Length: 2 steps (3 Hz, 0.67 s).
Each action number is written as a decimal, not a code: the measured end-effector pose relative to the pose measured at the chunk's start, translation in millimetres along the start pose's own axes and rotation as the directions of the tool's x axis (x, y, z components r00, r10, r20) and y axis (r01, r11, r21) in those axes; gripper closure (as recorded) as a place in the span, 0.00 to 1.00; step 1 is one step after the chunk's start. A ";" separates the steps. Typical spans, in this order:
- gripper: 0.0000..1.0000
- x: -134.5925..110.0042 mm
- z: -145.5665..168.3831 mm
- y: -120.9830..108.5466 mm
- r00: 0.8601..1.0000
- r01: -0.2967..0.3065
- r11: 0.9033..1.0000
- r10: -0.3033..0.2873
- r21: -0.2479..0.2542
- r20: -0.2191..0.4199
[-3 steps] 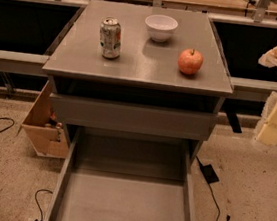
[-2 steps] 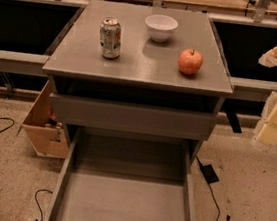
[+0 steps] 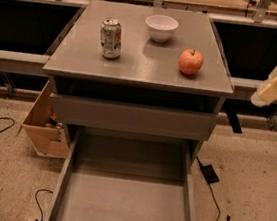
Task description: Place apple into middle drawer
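The apple point(image 3: 191, 61) is red with a yellowish blush and stands on the right side of the grey cabinet top point(image 3: 138, 67). The middle drawer point(image 3: 121, 206) is pulled far out below, with a bare grey floor and low side walls. My gripper point(image 3: 275, 84) shows as cream-coloured parts at the right edge of the camera view. It hangs to the right of the cabinet, well apart from the apple, with nothing seen in it.
A white bowl point(image 3: 161, 27) and a drinks can point(image 3: 111, 38) stand on the cabinet top. A drawer with a plain grey front point(image 3: 132, 117) sits above the open one. A cardboard box point(image 3: 46, 121) stands at the left. Cables point(image 3: 215, 202) lie on the floor.
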<state>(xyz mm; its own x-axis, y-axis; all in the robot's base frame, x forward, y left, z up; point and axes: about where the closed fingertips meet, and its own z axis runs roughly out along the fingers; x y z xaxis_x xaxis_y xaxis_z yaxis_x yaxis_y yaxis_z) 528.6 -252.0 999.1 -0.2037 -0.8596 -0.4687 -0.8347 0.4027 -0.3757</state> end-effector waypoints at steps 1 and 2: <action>0.00 -14.1 20.2 -57.8 0.977 -0.061 0.997 0.049 0.049 0.207; 0.00 -32.5 29.7 -91.8 0.902 -0.180 0.979 0.125 0.097 0.413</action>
<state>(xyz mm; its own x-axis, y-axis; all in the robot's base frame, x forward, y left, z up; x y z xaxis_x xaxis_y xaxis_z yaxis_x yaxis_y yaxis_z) 627.0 -251.7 1025.1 -0.0774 -0.5953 -0.7998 -0.7309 0.5794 -0.3605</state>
